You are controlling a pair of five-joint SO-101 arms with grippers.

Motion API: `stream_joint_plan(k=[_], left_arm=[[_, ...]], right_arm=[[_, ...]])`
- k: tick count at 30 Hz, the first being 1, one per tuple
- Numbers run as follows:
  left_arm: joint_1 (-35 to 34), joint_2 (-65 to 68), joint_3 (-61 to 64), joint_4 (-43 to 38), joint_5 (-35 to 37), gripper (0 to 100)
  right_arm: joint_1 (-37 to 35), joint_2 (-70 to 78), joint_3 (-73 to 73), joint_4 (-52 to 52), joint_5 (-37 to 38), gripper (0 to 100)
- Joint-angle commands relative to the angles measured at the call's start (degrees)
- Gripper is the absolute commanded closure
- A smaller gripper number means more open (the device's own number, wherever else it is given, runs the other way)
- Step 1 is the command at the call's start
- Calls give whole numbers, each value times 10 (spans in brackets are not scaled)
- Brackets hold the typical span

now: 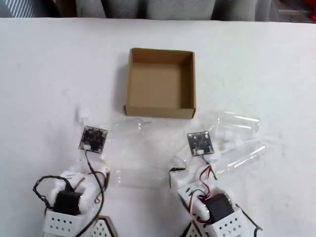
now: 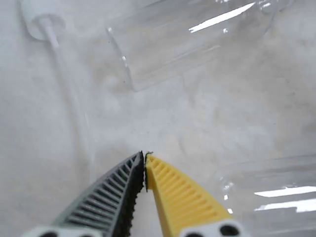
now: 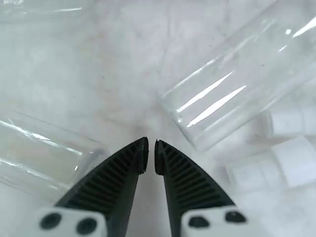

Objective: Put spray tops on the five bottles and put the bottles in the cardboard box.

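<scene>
High view: fixed overhead, looks down on table (image 1: 44, 64), box (image 1: 160, 111), both arms (image 1: 74, 197). Wrist views: close, face down past left gripper (image 2: 145, 163) and right gripper (image 3: 151, 153) onto bottles (image 3: 232, 98) shared with high view.

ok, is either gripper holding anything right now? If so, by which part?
Nothing is held. The left gripper and right gripper are both shut and empty, with clear bottles lying loose on the table nearby.

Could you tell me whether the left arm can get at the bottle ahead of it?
Probably yes: the bottle lies ahead of the left gripper, nothing between; its shut jaws must open.
</scene>
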State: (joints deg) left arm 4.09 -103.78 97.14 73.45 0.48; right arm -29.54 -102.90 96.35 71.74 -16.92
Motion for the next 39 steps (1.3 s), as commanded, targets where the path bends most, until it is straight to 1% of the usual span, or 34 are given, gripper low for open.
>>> stream_joint_plan(k=[1, 31, 35, 39], left_arm=[[-4, -7, -2, 3, -6, 976], [-2, -7, -2, 0, -6, 976], [-6, -7, -25, -22, -6, 976], [-6, -7, -68, -65, -6, 976]], right_arm=[[-2, 0, 5, 1, 5, 983], [-10, -1, 5, 1, 5, 983], [5, -3, 3, -4, 6, 983], [62, -3, -26, -23, 6, 955]])
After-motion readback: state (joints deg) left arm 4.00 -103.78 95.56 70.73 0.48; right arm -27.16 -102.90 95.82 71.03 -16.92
